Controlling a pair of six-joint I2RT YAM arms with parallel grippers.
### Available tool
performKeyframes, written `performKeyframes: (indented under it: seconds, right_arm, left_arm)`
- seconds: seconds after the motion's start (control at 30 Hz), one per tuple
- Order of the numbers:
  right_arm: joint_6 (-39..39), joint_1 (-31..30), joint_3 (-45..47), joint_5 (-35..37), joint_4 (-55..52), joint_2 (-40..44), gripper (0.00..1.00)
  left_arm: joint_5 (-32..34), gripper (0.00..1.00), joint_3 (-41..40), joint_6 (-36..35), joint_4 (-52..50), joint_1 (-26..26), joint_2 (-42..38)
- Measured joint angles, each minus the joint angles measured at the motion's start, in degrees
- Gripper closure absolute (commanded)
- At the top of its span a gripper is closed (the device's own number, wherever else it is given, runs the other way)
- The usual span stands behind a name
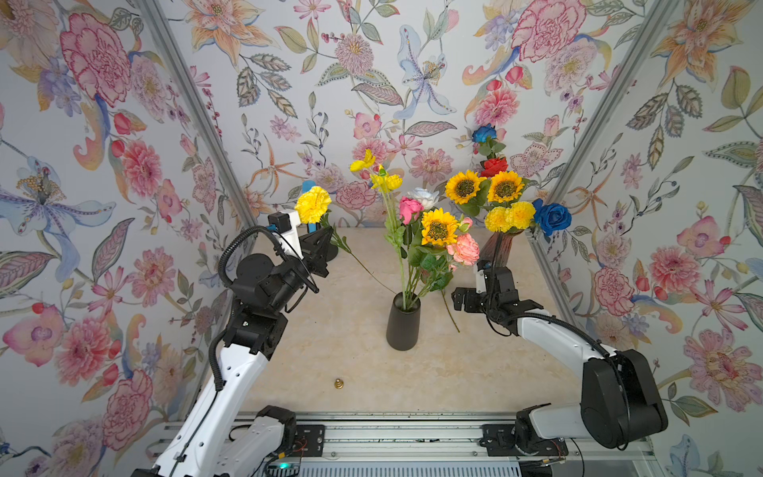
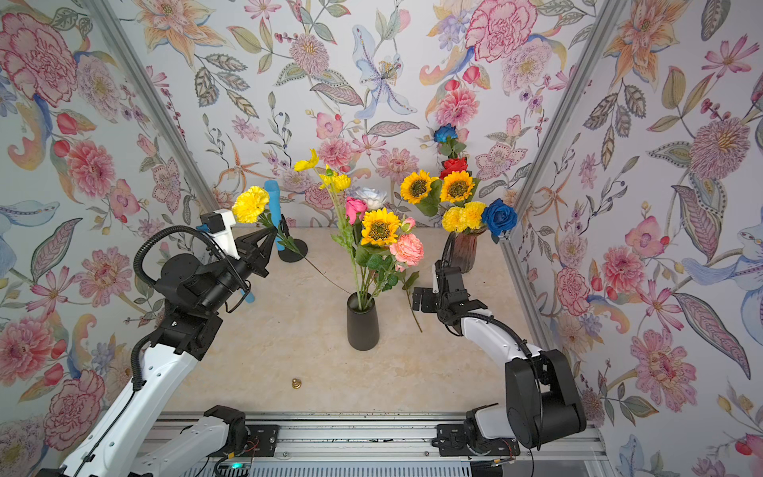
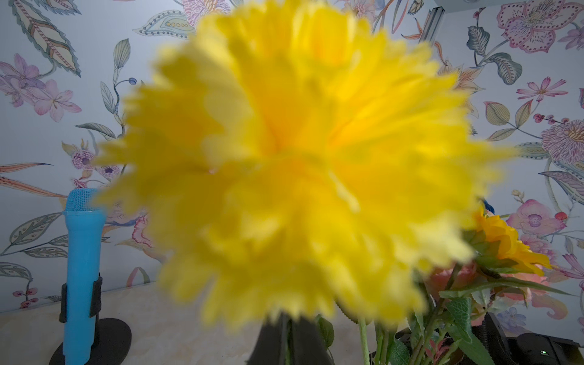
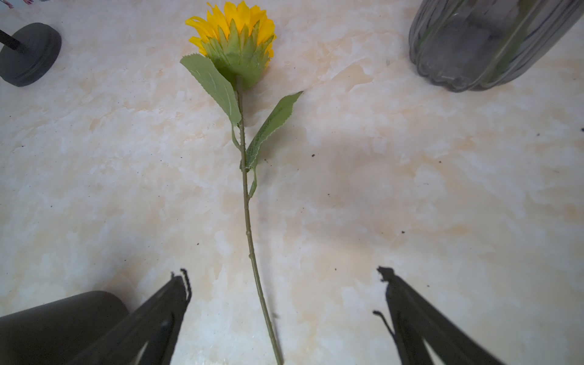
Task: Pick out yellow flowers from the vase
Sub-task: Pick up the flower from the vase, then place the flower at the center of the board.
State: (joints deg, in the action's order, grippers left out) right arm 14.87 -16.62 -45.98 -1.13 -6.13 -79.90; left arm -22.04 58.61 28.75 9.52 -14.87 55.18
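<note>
The dark vase (image 1: 404,326) stands mid-table and holds a sunflower (image 1: 437,227), thin yellow blossoms (image 1: 386,181) and pink and white roses. My left gripper (image 1: 327,238) is shut on the stem of a yellow pompom flower (image 1: 312,204) and holds it up at the back left. The lower stem trails toward the vase rim. In the left wrist view the bloom (image 3: 300,164) fills the picture above the left gripper (image 3: 288,328). My right gripper (image 4: 284,273) is open just above the table. A second sunflower (image 4: 235,34) lies flat there, its stem (image 4: 249,227) between the fingers.
A ribbed glass vase (image 1: 497,247) at the back right holds sunflowers, yellow pompoms, blue roses and a red rose. A blue microphone (image 2: 272,206) on a black stand is at the back left. A small brass knob (image 1: 338,383) sits near the front. Papered walls close both sides.
</note>
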Motion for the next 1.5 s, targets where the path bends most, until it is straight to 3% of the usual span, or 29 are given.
performKeyframes:
  seconds: [0.33,0.57,0.73,1.03,1.5]
  right_arm:
    - [0.13,0.11,0.04,-0.26,0.02,0.09,0.00]
    - [0.17,0.26,0.07,-0.74,0.11,0.11,0.00]
    - [0.39,0.76,2.58,-3.52,2.99,2.16,0.00]
    - [0.61,1.51,5.92,-11.08,12.61,4.07,0.00]
    - [1.57,1.22,6.51,-26.21,26.45,-1.03,0.03]
  left_arm:
    - [2.91,1.00,6.25,-4.42,-5.92,0.68,1.86]
    - [2.34,1.00,8.37,-3.26,-5.33,2.75,4.79]
    - [-0.52,1.00,3.34,2.03,1.14,4.98,7.93]
    - [-5.44,1.00,-6.01,10.40,13.73,4.22,16.59]
    - [-7.85,1.00,-4.48,16.24,29.49,-4.09,31.50]
